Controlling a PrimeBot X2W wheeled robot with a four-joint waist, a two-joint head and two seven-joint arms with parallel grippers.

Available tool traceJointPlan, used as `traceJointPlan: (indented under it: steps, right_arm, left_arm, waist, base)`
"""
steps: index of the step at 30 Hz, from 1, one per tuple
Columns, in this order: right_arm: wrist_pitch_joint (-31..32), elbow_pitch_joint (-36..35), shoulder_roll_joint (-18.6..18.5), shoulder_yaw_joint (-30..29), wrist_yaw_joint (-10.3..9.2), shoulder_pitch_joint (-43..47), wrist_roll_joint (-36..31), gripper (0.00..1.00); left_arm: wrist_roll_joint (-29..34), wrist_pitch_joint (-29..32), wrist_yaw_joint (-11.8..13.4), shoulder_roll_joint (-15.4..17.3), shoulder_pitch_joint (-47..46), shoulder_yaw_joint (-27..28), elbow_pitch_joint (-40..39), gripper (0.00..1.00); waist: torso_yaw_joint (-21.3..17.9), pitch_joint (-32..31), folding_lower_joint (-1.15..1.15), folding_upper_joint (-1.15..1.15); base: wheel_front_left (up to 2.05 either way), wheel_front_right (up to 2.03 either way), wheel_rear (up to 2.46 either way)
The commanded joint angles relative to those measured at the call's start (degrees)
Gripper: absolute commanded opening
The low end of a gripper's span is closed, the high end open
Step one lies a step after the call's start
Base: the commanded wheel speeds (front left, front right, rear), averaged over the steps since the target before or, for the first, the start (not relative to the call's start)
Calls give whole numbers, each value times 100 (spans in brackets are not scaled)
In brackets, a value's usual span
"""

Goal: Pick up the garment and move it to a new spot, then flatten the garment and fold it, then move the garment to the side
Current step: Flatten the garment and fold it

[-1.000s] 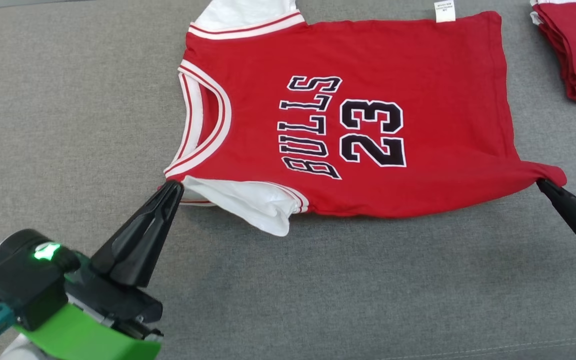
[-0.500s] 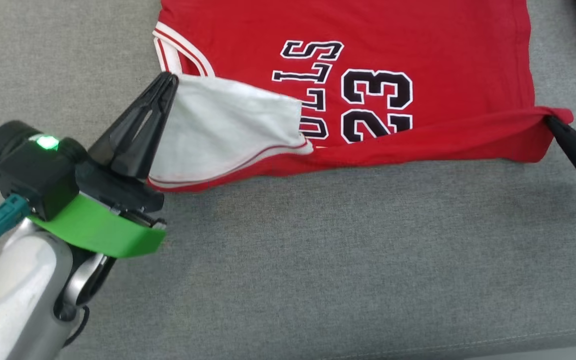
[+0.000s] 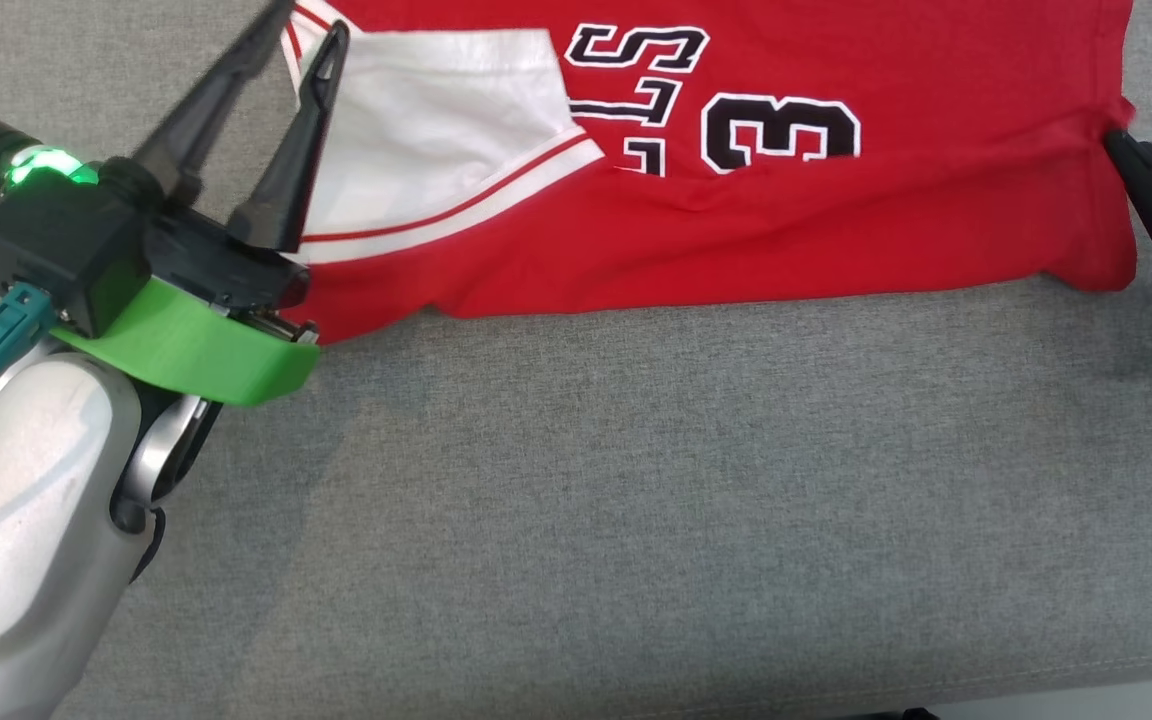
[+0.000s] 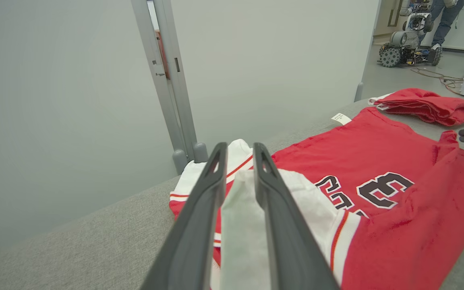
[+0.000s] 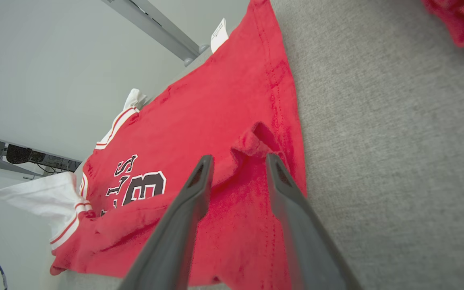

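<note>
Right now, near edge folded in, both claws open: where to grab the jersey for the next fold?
Probably the far long edge of the jersey, which lies flat and unfolded. Put the left claw on the far white sleeve, coming in from the collar end, and the right claw on the far hem corner by the white label, from the hem end.

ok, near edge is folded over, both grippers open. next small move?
Probably lift both grippers straight up off the jersey. The left gripper stands open with the white sleeve between its fingers, the right gripper open over the bunched hem corner; dragging sideways might snag fabric and undo the fold.
</note>
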Motion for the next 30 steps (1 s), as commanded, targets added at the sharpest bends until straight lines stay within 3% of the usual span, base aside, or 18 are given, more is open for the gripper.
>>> traceJointPlan:
  steps: [1, 9, 17, 25, 30]
  right_arm:
    - [-98, -7, 47, -47, -1, -41, -43, 100]
    - [-620, -211, 318, -179, -1, 446, -282, 100]
    - [-761, -295, 673, -281, -1, 1094, -455, 100]
    - [-764, -369, 808, -336, -1, 1284, -515, 100]
    - [-767, -365, 805, -398, -1, 1302, -526, 100]
  left_arm:
    - [27, -78, 56, 6, 3, 30, 28, 100]
    - [-219, -204, 509, -90, 961, 57, -6, 100]
    - [-1116, 89, 826, -372, 2179, 115, 479, 100]
    - [-1508, 390, 1310, -450, 2393, 383, 939, 100]
    - [-1541, 777, 1480, -423, 2437, 288, 1022, 100]
  waist:
    - [-35, -32, 0, 0]
    - [-164, -432, 0, 0]
    - [-303, -911, 0, 0]
    - [-448, -976, 0, 0]
    - [-488, -920, 0, 0]
  base:
    - [0, 0, 0]
    - [0, 0, 0]
    - [0, 0, 0]
    - [0, 0, 0]
    - [0, 0, 0]
